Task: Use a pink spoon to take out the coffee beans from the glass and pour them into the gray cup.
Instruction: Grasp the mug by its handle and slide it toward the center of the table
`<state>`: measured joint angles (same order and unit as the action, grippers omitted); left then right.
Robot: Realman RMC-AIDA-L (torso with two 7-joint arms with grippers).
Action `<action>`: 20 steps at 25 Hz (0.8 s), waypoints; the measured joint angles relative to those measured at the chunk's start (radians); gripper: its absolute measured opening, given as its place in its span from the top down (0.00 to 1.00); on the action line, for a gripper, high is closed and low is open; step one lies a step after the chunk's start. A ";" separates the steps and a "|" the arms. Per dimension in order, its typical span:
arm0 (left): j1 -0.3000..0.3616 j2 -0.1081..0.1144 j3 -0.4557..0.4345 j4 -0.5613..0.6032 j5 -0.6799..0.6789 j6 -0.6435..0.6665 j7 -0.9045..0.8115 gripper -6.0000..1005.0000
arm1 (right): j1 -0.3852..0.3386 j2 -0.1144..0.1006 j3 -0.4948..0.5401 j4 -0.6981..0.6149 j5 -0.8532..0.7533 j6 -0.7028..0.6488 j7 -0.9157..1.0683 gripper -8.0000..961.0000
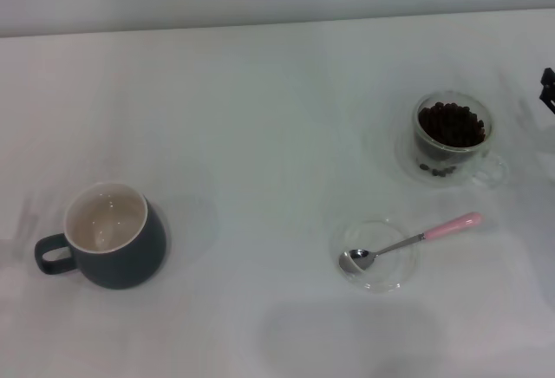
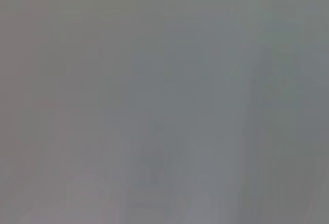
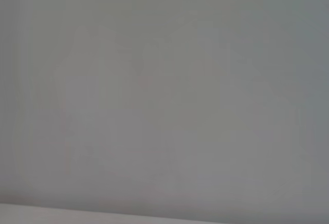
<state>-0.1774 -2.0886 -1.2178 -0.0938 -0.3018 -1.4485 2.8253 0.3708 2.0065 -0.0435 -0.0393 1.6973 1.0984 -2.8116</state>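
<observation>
White table (image 1: pixel 260 118), gray cup (image 1: pixel 108 235) left, glass (image 1: pixel 451 138) right, pink spoon (image 1: pixel 408 244) on saucer (image 1: pixel 379 278), right jaws (image 1: pixel 548 87) at edge, state unclear

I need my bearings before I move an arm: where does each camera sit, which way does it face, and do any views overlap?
Head view: on the head, looking forward and down at the table with the gray cup, glass of beans, and pink spoon lying on a saucer; a dark robot part shows at the right edge.
Left wrist view: on the left wrist, showing a featureless gray; no gripper visible.
Right wrist view: on the right wrist, likewise a blank pale surface.
Overlap: no object appears in two views.
</observation>
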 joint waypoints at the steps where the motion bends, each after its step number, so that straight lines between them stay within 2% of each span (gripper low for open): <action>1: 0.019 0.000 0.002 0.000 0.016 -0.024 0.000 0.14 | -0.003 0.000 0.001 -0.004 0.001 0.000 0.000 0.18; 5: 0.086 0.000 0.002 0.001 0.092 -0.093 -0.006 0.14 | -0.007 -0.001 0.004 -0.021 0.003 -0.008 0.000 0.18; 10: 0.124 -0.002 0.033 0.009 0.193 -0.119 -0.010 0.14 | -0.009 -0.002 0.004 -0.036 0.004 -0.022 0.000 0.18; 15: 0.147 -0.004 0.147 0.011 0.196 -0.109 -0.011 0.14 | -0.009 -0.002 -0.002 -0.051 0.004 -0.026 -0.003 0.18; 20: 0.177 -0.005 0.156 0.012 0.192 -0.097 -0.016 0.14 | -0.016 -0.003 -0.003 -0.054 0.004 -0.023 0.000 0.18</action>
<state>-0.0003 -2.0939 -1.0618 -0.0823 -0.1097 -1.5456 2.8088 0.3547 2.0031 -0.0461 -0.0938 1.7018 1.0758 -2.8112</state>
